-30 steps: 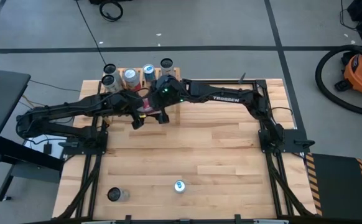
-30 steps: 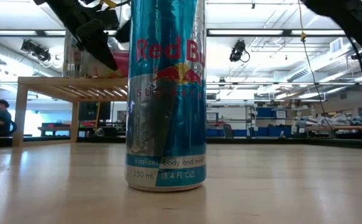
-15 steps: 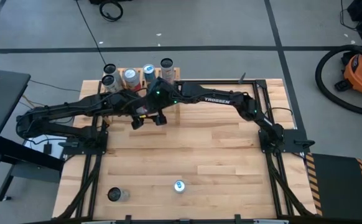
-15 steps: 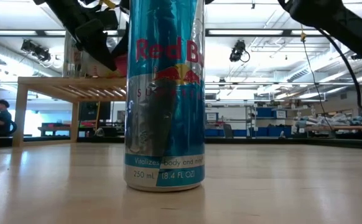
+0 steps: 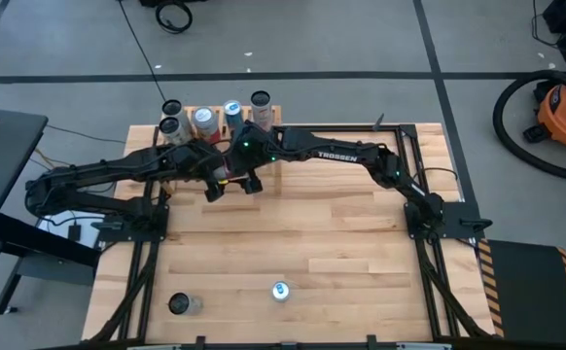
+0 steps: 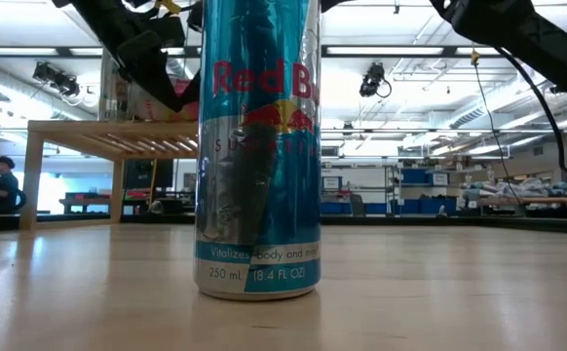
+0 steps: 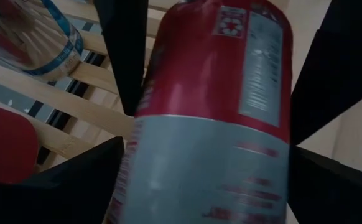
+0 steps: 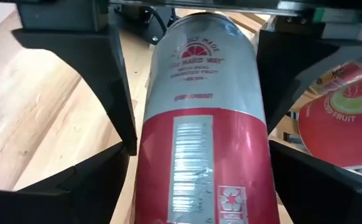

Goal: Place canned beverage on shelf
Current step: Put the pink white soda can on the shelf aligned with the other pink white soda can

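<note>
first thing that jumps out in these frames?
Both arms meet at the front edge of the slatted wooden shelf at the table's far side, the left pincer and right pincer both straddling one red-and-silver can. Several cans already stand on the shelf. A blue Red Bull can fills the low view, upright near the table's front edge.

Cans (image 5: 203, 119) on shelf (image 5: 273, 115), table's (image 5: 312, 233) far edge.

Red-and-silver can (image 8: 203, 143) between dark fingers (image 8: 116, 93); blue-and-silver can (image 6: 258, 146) on the pale plank bench (image 5: 302, 243); pale slatted shelf (image 7: 75, 102).
</note>
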Controlling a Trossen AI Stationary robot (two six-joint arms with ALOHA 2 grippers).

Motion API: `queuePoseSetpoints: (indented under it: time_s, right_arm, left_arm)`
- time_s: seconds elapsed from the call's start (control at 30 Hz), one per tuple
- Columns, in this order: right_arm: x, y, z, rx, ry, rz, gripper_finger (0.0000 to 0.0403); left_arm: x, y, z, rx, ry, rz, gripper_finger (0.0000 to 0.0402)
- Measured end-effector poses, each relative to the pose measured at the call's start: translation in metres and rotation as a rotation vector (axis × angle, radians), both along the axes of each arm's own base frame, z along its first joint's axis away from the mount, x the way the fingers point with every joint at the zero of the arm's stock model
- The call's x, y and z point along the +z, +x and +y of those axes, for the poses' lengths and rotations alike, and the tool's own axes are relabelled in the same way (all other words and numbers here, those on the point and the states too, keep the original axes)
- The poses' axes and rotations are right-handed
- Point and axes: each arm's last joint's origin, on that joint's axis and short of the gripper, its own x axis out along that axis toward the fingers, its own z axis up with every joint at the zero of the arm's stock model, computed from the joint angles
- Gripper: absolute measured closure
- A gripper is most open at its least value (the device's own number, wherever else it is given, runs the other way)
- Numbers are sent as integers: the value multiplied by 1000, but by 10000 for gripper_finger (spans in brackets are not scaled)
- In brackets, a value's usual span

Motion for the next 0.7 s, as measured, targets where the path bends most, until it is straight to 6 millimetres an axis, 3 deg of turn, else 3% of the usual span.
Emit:
queuePoseSetpoints:
  time_s: [0.37,0.53,0.7]
  right_arm:
    - [1,1,3,-33,-22,2,109]
    - [1,1,3,-38,-32,3,106]
    - [0,1,5,-30,-36,5,69]
  left_arm:
    - [0,0,0,0,-1,1,5]
    - [0,0,0,1,-2,2,5]
    - [0,0,0,0,-2,2,5]
